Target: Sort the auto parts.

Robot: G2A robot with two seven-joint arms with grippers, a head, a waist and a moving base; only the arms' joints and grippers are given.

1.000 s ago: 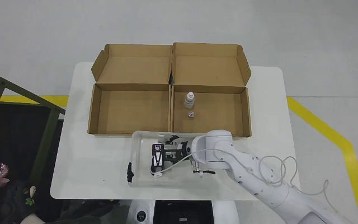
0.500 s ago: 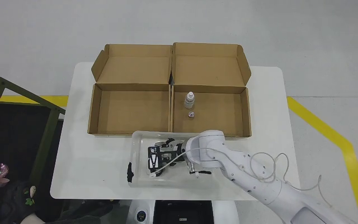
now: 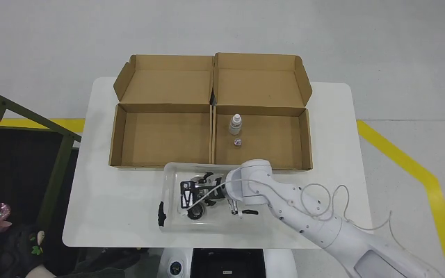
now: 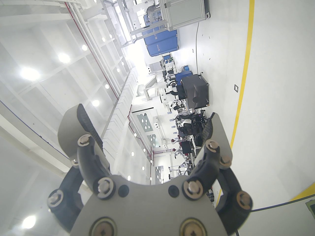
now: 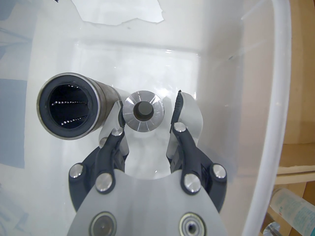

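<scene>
In the right wrist view, a small silver cylinder stands on end on the floor of a clear plastic bin. My right gripper is open, with its fingers on either side of the cylinder. One finger sits in the gap between that cylinder and a larger steel linear bearing standing beside it; the other finger stands slightly off the cylinder. From above, the right gripper is down in the bin. My left gripper is open and empty, pointing out into the room.
Two open cardboard boxes lie behind the bin: the left box is bare, the right box holds a white bottle and a small part. A black patch is on the bin's left end.
My right gripper has shifted left along the bin, staying down among the parts. The boxes and their contents have not moved.
</scene>
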